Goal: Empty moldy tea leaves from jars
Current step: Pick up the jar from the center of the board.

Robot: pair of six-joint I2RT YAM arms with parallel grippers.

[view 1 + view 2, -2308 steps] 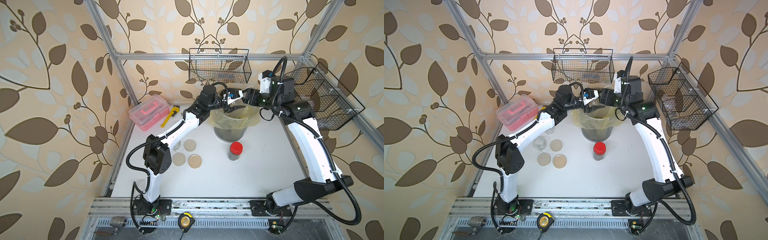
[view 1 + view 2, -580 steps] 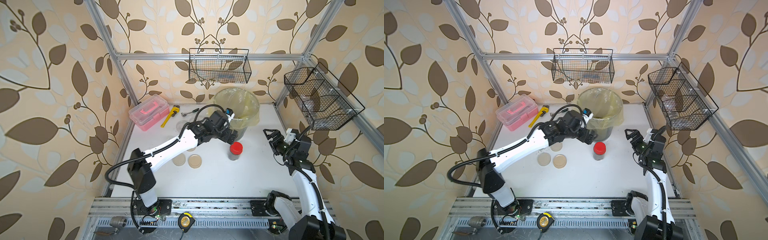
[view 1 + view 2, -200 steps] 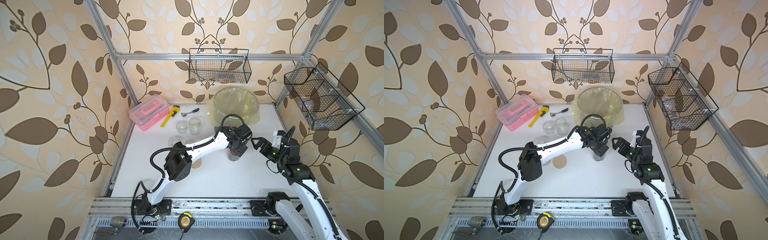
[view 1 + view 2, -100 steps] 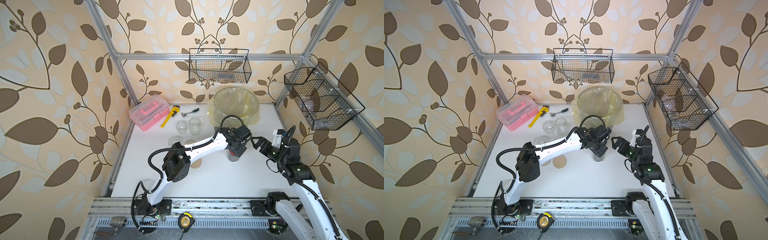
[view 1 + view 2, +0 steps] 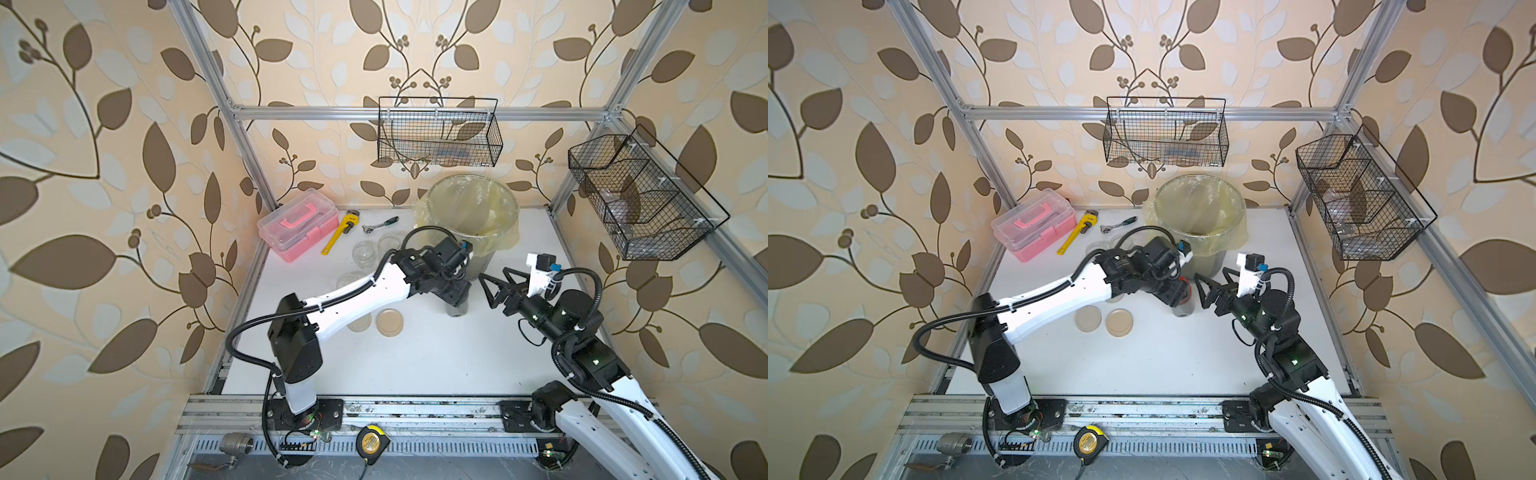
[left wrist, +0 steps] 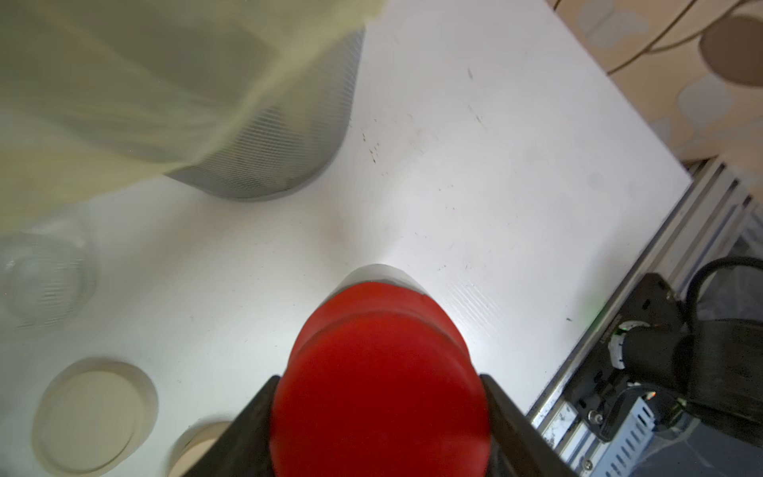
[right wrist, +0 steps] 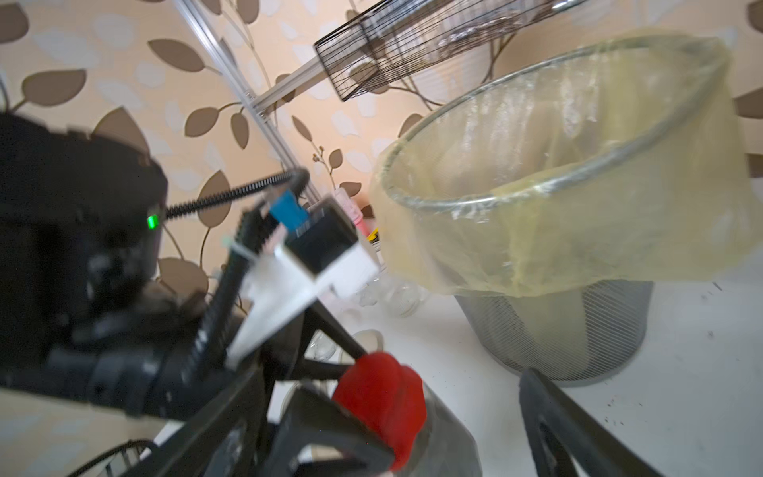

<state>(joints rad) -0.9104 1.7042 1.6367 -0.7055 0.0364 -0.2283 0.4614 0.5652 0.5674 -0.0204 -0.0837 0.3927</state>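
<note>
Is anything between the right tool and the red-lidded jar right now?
Nothing visible does. The open right tool faces the red-lidded jar across a bare stretch of table. The left tool is shut on its red lid from above.

Red lid [image 6: 380, 371] cut off at the left wrist view's edge, its jar [image 7: 450, 433] blurred, tea leaves inside impossible to make out, one beige lid [image 5: 360, 323] half hidden under the left arm [image 5: 353, 297].

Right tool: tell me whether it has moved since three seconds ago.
Yes. The right tool has closed in on the red-lidded jar in front of the wastebasket, leaving the table's right edge.
</note>
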